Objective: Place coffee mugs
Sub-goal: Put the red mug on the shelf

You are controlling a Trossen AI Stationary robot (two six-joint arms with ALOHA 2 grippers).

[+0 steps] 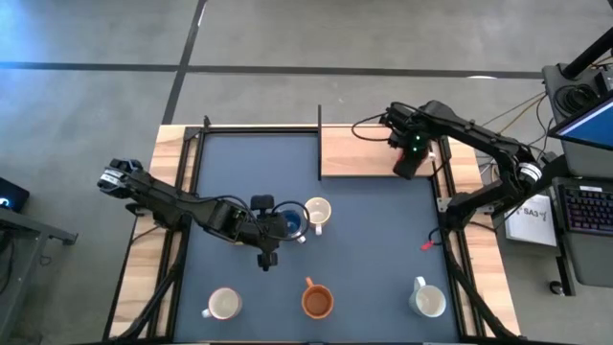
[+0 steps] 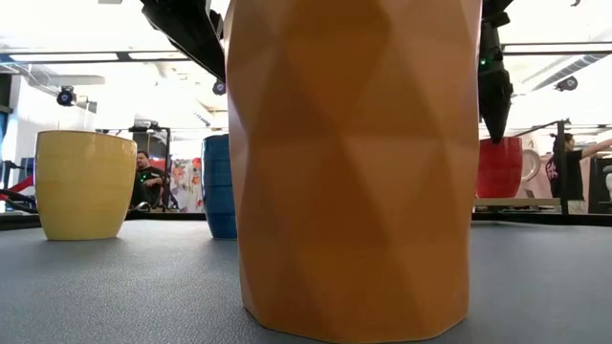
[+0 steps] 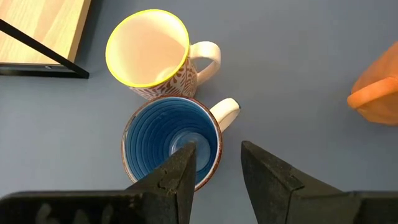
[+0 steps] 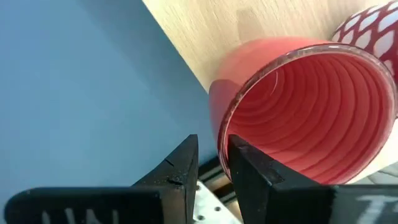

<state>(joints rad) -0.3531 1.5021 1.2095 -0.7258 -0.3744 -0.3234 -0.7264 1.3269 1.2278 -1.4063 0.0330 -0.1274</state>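
My left gripper [image 3: 219,163] is open above the blue mug [image 3: 163,142], which stands on the blue mat. One finger is over the mug's inside and the other outside its wall, near the white handle [image 3: 227,112]. Whether either finger touches the mug, I cannot tell. A yellow-rimmed patterned mug [image 3: 149,48] stands right beside the blue one. My right gripper [image 4: 213,155] is slightly open at the red mug [image 4: 305,106], which stands on the wooden board [image 1: 359,153] at the far right. An orange-brown mug [image 1: 317,301] and two white mugs [image 1: 222,305] [image 1: 428,299] stand along the near edge. My right gripper is loosely around the red mug's wall at the rim [image 4: 221,134], one finger inside the mug and one outside. The fingers [image 2: 493,96] come from above, pointing down, and reach only to the rim. The mug stands upright with its base on the wooden board.
The orange-brown mug [image 2: 354,162] fills the low view, with a yellow mug [image 2: 84,182] to its left. A red-and-white patterned thing [image 4: 367,25] shows beyond the red mug. Black frame rails [image 1: 182,192] run along the mat's sides. People stand in the room behind.
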